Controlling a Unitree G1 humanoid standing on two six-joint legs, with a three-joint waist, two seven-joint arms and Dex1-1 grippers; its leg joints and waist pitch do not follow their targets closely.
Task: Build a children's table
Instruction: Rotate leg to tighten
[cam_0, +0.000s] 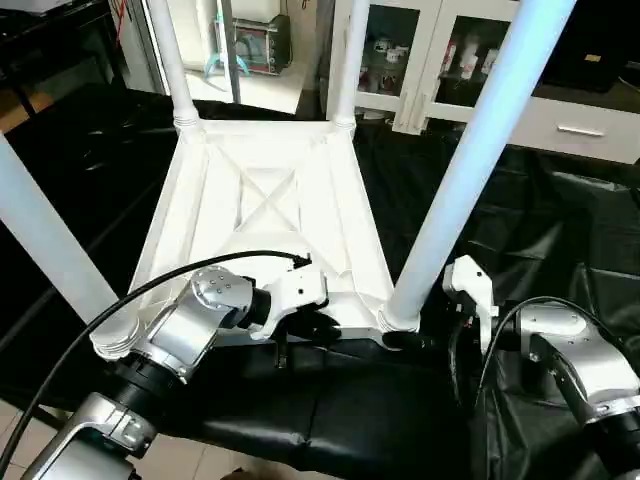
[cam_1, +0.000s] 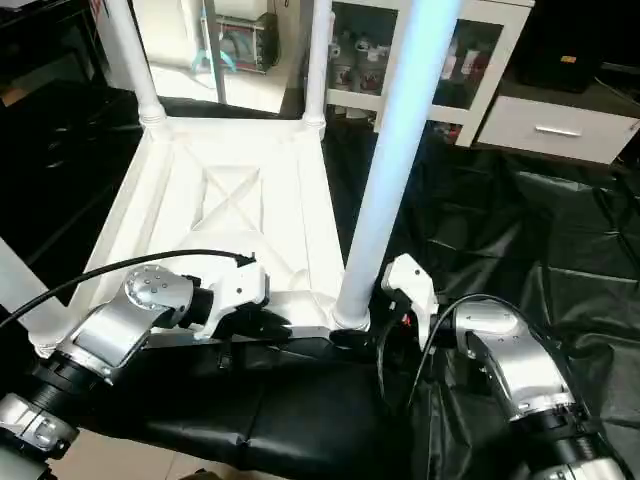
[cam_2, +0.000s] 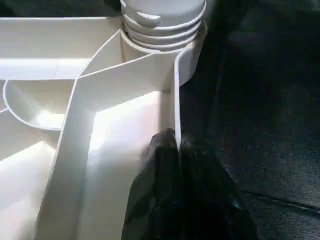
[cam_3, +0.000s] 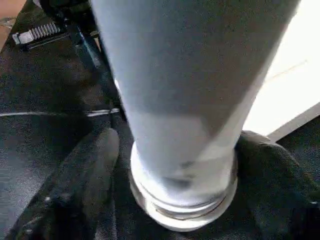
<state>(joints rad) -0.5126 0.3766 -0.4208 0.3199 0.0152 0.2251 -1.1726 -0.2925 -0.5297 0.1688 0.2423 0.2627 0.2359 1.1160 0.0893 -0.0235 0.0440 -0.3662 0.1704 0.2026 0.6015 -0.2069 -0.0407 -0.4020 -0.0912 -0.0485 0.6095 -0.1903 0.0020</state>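
Note:
The children's table lies upside down on a black sheet, its ribbed, X-braced underside (cam_0: 270, 200) facing up. All four white legs stand in the corner sockets: two far ones (cam_0: 170, 60) (cam_0: 345, 60), the near left (cam_0: 50, 240) and the near right leg (cam_0: 470, 160). My left gripper (cam_2: 176, 142) is shut on the thin near rim of the top (cam_2: 175, 90), close to the near right socket. My right gripper (cam_3: 180, 145) is low around the foot of the near right leg (cam_3: 190, 100). One black finger (cam_3: 95, 165) stands on each side of the leg, with a small gap on one side.
A white glass-door cabinet (cam_0: 420, 50) and a drawer front (cam_0: 580, 125) stand behind the table. The black sheet (cam_0: 560, 230) covers the surface to the right. A black cable (cam_0: 150, 285) arcs over my left forearm. Light floor (cam_0: 200, 460) shows past the near edge.

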